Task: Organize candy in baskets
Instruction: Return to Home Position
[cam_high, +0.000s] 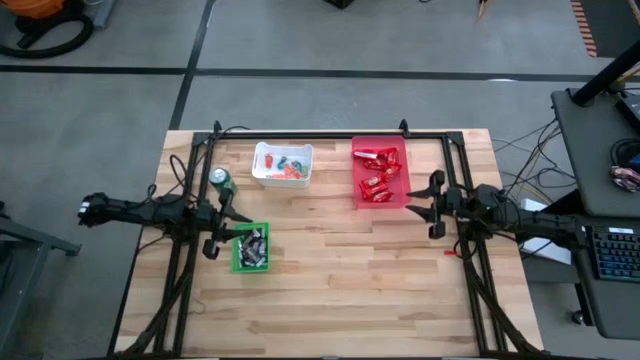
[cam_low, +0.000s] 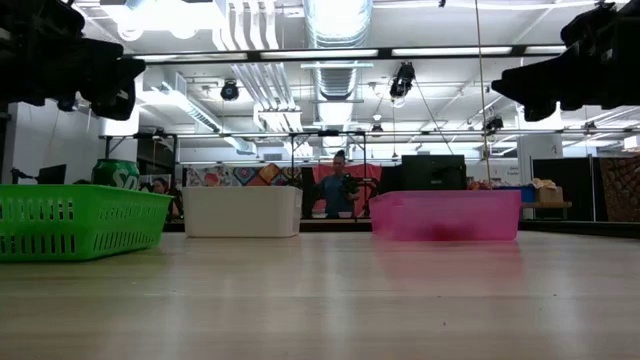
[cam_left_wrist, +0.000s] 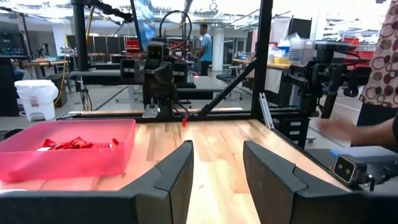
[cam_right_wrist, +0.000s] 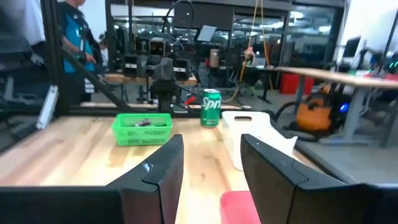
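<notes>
Plastic baskets (cam_high: 356, 196) hold crinkly candy (cam_high: 376, 186) on plank table (cam_high: 350, 285); left pincer (cam_left_wrist: 217, 155) and right pincer (cam_right_wrist: 211, 149) are partly open

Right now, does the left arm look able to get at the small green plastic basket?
Probably yes: the left hand hangs open just beside the small green plastic basket, raised above the table, and nothing stands between them.

At table height the white basket (cam_low: 242, 211) hides its candy (cam_high: 285, 168) from us. The green basket (cam_low: 80, 222) is cut by the picture's edge.
</notes>
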